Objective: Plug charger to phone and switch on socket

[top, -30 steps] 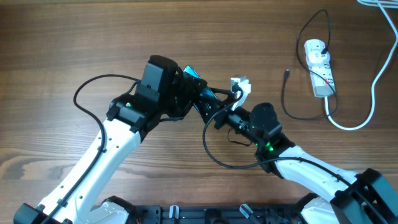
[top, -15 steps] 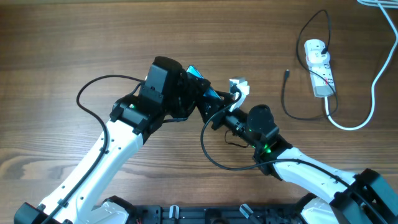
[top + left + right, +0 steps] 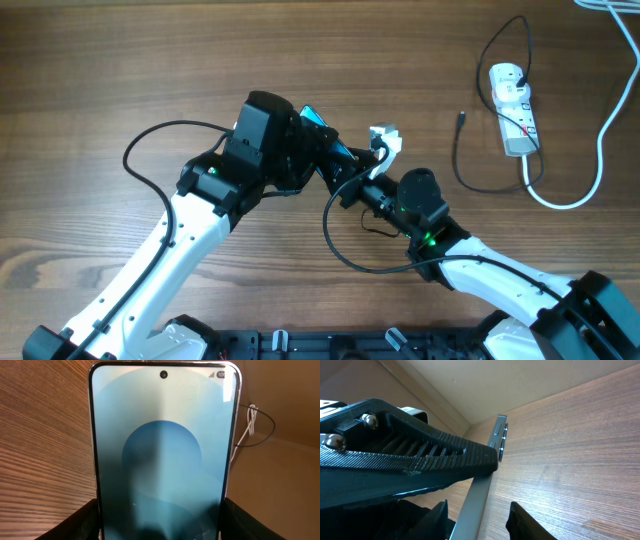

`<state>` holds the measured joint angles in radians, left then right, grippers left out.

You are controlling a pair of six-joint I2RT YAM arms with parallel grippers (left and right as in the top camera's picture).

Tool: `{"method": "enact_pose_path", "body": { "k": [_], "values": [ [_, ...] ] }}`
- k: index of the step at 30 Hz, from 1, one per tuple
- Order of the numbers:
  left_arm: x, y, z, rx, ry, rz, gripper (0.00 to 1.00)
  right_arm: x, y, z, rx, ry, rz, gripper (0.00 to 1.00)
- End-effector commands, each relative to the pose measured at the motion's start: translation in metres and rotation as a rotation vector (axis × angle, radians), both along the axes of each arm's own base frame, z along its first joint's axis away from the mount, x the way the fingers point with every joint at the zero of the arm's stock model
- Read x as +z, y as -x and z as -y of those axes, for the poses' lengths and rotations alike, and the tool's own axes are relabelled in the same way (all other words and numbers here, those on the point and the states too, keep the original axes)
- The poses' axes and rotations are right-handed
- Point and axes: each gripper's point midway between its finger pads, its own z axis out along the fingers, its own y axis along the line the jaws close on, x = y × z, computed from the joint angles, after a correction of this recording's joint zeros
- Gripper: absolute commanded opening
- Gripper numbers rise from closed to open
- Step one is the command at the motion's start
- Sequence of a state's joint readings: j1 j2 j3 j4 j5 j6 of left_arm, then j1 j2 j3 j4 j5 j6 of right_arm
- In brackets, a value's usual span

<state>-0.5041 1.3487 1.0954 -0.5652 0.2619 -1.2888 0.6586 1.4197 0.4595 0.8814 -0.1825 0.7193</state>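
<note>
Holding the phone is my left gripper: its two black fingers are clamped on the long edges at the lower end. The cyan screen faces the wrist camera and the camera hole is at the far end. In the overhead view the phone is lifted above the table, near its middle, tilted.

My right gripper stands at the phone's thin metal edge. Its jaws are apart, one on each side of that edge. Bare wood shows between the edge and the right-hand finger, so nothing is gripped. One ribbed finger of the left gripper crosses the upper part of the right wrist view.

Further out, the charger lies on the table to my right. Its small plug tip rests free on the wood, well apart from the phone. The thin black cable loops on to the socket, which lies near the far right corner, with its thick white cord curving beside it
</note>
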Motion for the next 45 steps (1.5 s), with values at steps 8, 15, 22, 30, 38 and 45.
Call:
{"method": "enact_pose_path", "body": {
  "k": [8, 15, 22, 30, 38, 45],
  "values": [
    [0.008, -0.003, 0.006, -0.010, 0.010, 0.022, 0.48, 0.010, 0.008, -0.010, 0.065, -0.056, -0.009, 0.26],
    [-0.004, -0.005, 0.007, -0.010, -0.007, -0.008, 0.48, 0.010, 0.011, -0.012, 0.087, -0.055, -0.012, 0.17],
    [-0.004, -0.006, 0.007, -0.007, -0.011, -0.006, 0.48, 0.010, 0.013, -0.013, 0.102, -0.059, -0.015, 0.11],
    [-0.004, -0.006, 0.007, -0.006, -0.012, -0.006, 0.59, 0.012, 0.014, -0.014, 0.107, -0.082, -0.031, 0.06],
    [-0.005, -0.005, 0.006, -0.009, -0.017, -0.009, 0.70, 0.018, 0.019, -0.018, 0.142, -0.165, -0.103, 0.04],
    [0.024, -0.019, 0.001, -0.080, -0.033, 0.176, 0.99, 0.000, 0.007, -0.004, 0.064, -0.361, -0.457, 0.05]
  ]
}}
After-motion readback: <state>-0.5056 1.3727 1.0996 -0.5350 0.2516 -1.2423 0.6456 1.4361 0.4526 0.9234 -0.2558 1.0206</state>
